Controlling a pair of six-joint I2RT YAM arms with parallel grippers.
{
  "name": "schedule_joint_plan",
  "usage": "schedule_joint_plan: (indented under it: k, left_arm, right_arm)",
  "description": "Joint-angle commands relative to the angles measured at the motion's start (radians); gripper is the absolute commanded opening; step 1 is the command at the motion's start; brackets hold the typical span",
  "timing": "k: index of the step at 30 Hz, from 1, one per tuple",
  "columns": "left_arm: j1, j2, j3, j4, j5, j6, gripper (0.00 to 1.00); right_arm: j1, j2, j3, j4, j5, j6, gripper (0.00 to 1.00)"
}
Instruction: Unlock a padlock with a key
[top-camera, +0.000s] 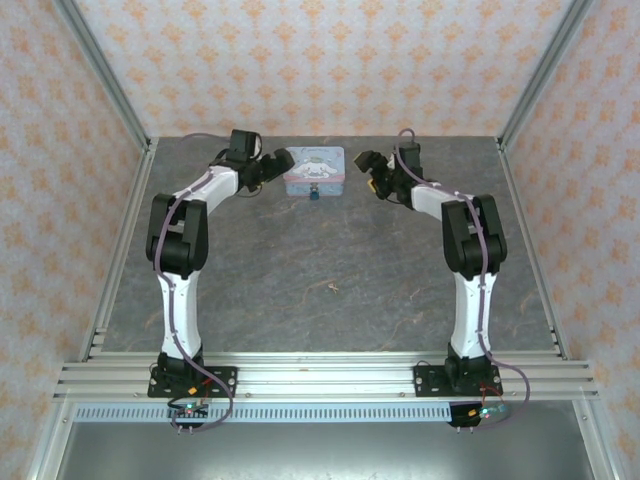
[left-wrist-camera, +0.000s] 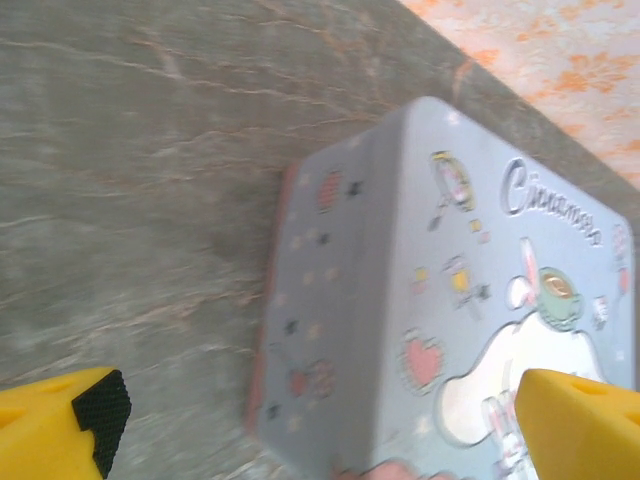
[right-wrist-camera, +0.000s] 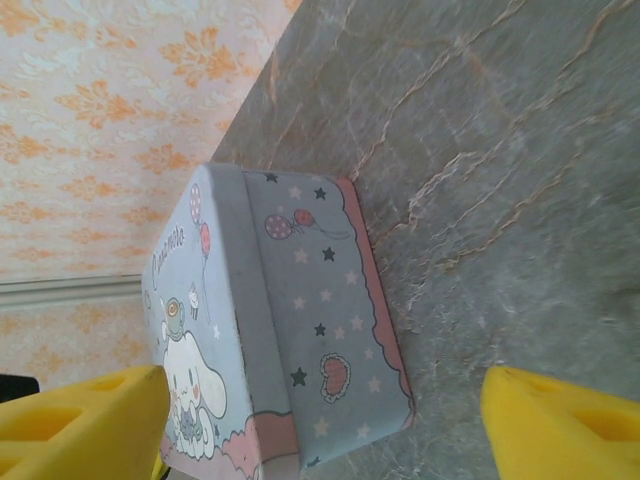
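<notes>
Grey marble-look table (top-camera: 250, 290), top view. Left gripper (top-camera: 274, 166) sits just beside the left end of the pale blue cartoon tin box (top-camera: 313, 170), near the back wall. Left wrist view: yellow fingertips (left-wrist-camera: 60, 425) spread wide, nothing between them, box lid ahead and to the right; released, holding nothing. Padlock (top-camera: 313, 193), tiny and dark teal, sits against the middle of the box's near side; too small to tell whether the shackle is closed. Key (top-camera: 330, 288): small pale sliver lying loose on the table, well nearer the arm bases than the box, apart from both grippers. Right gripper (top-camera: 367, 174) is near the box's right end, not touching. Right wrist view: fingertips (right-wrist-camera: 560, 425) apart, box end ahead between them; released, grasping nothing.
</notes>
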Motion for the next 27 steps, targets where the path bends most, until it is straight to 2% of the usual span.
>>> schedule_joint_plan:
  k: [1,7,15,19,27]
  left_arm:
    - [-0.022,0.042,0.093,-0.018,0.048,-0.045,1.0]
    - [-0.061,0.11,0.163,0.009,0.059,-0.082,1.0]
    - [-0.096,0.091,0.136,0.039,0.06,-0.101,1.0]
    - [-0.12,0.043,0.081,0.063,0.057,-0.107,1.0]
    - [-0.179,-0.104,-0.111,0.117,0.029,-0.103,1.0]
  right_arm:
    - [0.018,0.039,0.075,0.023,-0.016,0.054,0.8]
    - [0.043,0.115,0.17,0.032,-0.03,0.096,0.72]
    - [0.063,0.148,0.22,0.047,-0.075,0.14,0.45]
    - [0.072,0.101,0.149,0.07,-0.069,0.143,0.36]
    - [0.076,-0.085,-0.124,0.172,-0.038,0.16,0.33]
